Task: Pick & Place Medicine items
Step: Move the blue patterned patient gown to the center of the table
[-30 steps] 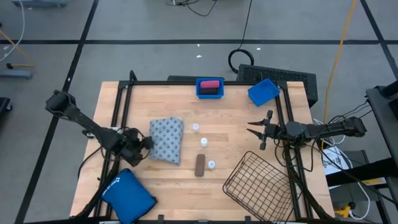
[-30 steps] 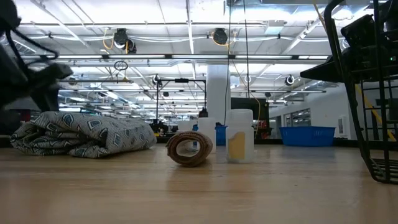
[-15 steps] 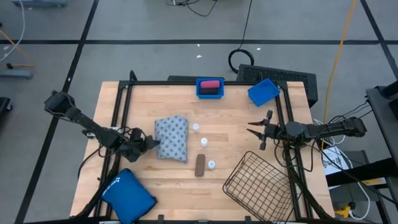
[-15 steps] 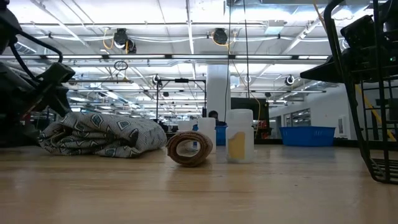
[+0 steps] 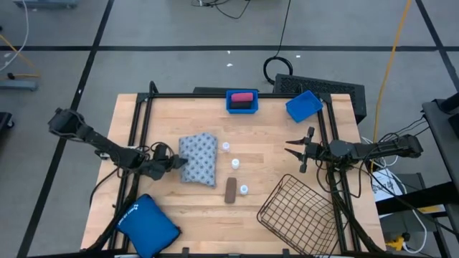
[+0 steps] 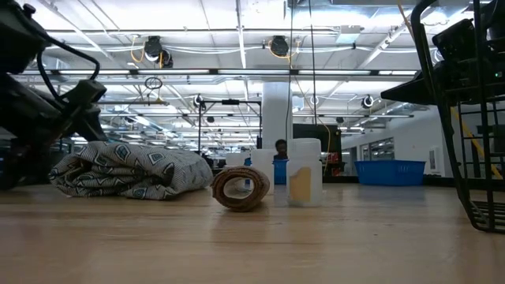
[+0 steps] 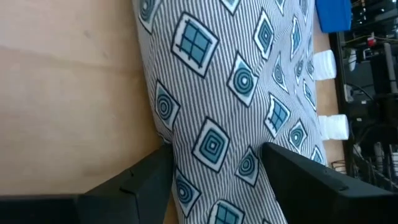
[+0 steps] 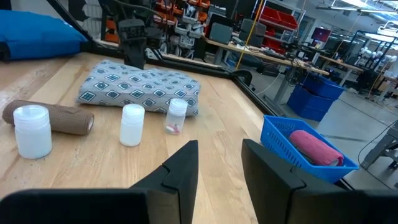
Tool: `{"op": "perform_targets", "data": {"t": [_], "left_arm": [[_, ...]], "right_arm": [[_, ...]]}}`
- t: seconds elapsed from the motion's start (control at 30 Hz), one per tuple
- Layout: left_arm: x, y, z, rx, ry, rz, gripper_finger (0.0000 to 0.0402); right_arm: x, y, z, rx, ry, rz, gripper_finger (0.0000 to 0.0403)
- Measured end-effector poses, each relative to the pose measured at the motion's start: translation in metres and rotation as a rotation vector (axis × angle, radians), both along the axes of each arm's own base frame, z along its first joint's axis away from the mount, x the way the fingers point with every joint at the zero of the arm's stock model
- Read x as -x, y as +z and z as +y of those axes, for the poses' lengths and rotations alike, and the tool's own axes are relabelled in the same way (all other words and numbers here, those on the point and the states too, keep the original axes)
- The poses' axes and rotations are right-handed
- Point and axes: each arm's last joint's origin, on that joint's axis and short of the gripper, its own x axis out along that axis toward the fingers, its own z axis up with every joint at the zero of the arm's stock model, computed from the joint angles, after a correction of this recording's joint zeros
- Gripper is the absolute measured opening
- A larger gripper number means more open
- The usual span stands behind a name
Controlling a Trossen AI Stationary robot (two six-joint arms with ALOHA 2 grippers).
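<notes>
The grey-blue patterned soft pack point(image 5: 199, 159) lies flat on the wooden table, left of centre. My left gripper point(image 5: 176, 162) is at the pack's left end, part open. A brown roll point(image 5: 230, 189) lies on its side near three white vials point(image 5: 225, 147) point(image 5: 234, 163) point(image 5: 244, 189), which stand upright. A pink roll point(image 5: 242, 97) rests in a blue bin at the far edge. My right gripper point(image 5: 292, 150) hangs open at the right, clear of everything. My left gripper has the pack's left end point(image 7: 214, 152) between its two fingers point(image 7: 140, 183), one on each side of the bunched cloth. The fingers slant down from the table's left. The pack rests on the table, not lifted.
A wire basket point(image 5: 297, 211) lies tilted at the near right. A second blue bin point(image 5: 303, 105) sits at the far right and a large plain blue pouch point(image 5: 147, 222) at the near left corner. A black frame point(image 5: 143, 129) borders the table.
My left gripper has gone toward the table's right edge and tipped, still on the pack's left end. The pack has slid a little toward the right and far edges, turned slightly and bunched narrower. Over the last half second it has stayed where it was.
</notes>
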Motion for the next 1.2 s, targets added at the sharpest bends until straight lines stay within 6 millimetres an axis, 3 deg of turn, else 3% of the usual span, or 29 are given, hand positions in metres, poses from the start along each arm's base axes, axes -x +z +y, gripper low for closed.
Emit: {"op": "perform_targets", "data": {"t": [0.57,0.9,1.2], "left_arm": [[-0.016,0.013,0.010,-0.073,-0.123,-0.080,0.0255],[-0.018,0.009,0.016,-0.111,-0.106,-0.035,0.0255],[-0.021,0.007,0.014,-0.172,-0.209,-0.006,0.0255]], "right_arm": [[0.000,0.000,0.000,0.000,0.000,0.000,0.0116],[0.000,0.000,0.000,0.000,0.000,0.000,0.0116],[0.000,0.000,0.000,0.000,0.000,0.000,0.0116]]}}
